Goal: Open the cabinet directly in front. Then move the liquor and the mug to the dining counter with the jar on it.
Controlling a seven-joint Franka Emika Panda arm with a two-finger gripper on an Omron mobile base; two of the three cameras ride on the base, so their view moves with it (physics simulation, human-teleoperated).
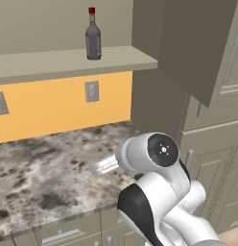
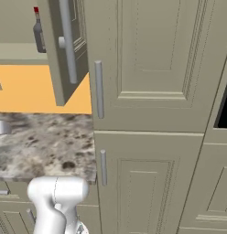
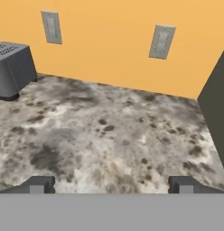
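Gripper (image 3: 111, 185) with fingers spread wide and empty over the marbled worktop (image 3: 109, 135), toaster (image 3: 12, 70) at its back left; beyond and above, cabinet (image 1: 193, 43) door swung open, liquor (image 1: 93, 36) upright on its shelf.

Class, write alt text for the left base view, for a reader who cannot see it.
A liquor bottle with a red cap stands on the shelf of an open wall cabinet, whose door hangs swung out at right. Below lie an orange wall and a speckled marble worktop, with the robot's white arm rising at lower right.
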